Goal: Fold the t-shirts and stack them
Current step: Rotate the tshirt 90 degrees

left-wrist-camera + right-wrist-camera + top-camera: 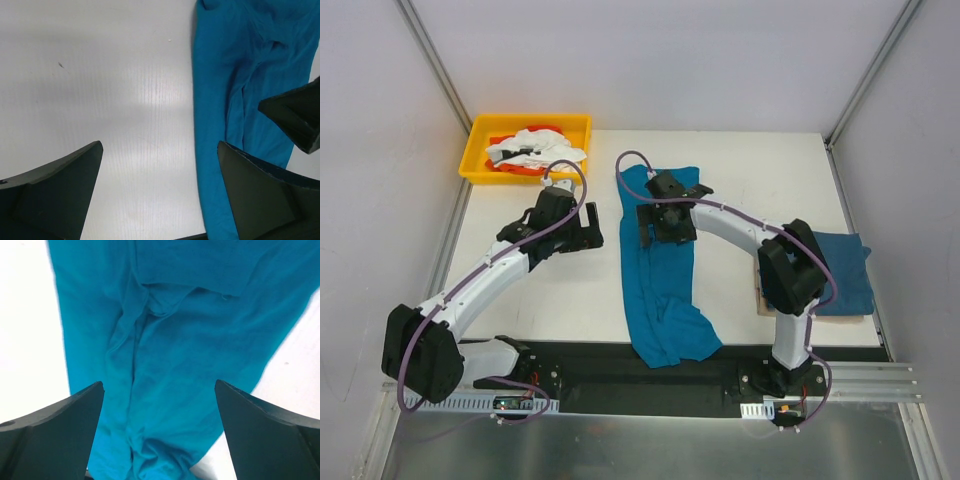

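1. T-shirt number one [658, 300]: laid out as a long, narrow, rumpled strip down the middle of the table [570, 295], far end near the back edge, near end bunched by the arm bases. Looks folded in lengthways, hence so skinny.
2. T-shirt number two [850, 275]: sitting folded on a tan board [761, 295] at the right edge, well apart from the strip. Probably the bottom of the stack, kept clear of the folding area.
3. Right gripper [159, 384]: hanging over the far half of the strip, fingers spread wide, clamped on nothing, only teal cloth and creases between them. Guessing lined up to pinch near the far end and carry it toward the near end.
4. Left gripper [160, 145]: fingers wide apart too, empty, over bare table just beside the strip's left edge. Reads as standing by to grab that edge or pin it down.
5. Yellow bin [520, 120] at the back left, white and orange cloth inside, away from both grippers.
6. Worth watching: soft layered cloth, easy to catch only the top layer.
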Controlling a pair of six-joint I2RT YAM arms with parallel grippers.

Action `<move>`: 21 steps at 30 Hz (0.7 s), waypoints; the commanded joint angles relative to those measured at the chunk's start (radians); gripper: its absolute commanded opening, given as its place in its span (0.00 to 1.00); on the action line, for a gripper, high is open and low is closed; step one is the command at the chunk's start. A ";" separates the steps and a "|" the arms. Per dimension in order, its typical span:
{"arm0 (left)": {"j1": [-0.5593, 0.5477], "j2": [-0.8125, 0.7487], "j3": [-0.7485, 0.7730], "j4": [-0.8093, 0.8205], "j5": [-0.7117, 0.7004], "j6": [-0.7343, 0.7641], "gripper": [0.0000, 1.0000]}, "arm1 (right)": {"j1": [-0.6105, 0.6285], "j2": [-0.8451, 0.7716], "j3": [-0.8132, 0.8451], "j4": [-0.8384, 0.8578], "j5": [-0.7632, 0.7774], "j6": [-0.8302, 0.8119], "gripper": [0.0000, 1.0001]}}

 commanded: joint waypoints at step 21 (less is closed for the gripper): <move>0.112 0.300 0.087 0.077 0.154 -0.033 0.99 | -0.146 0.501 0.495 0.023 -0.200 0.134 0.97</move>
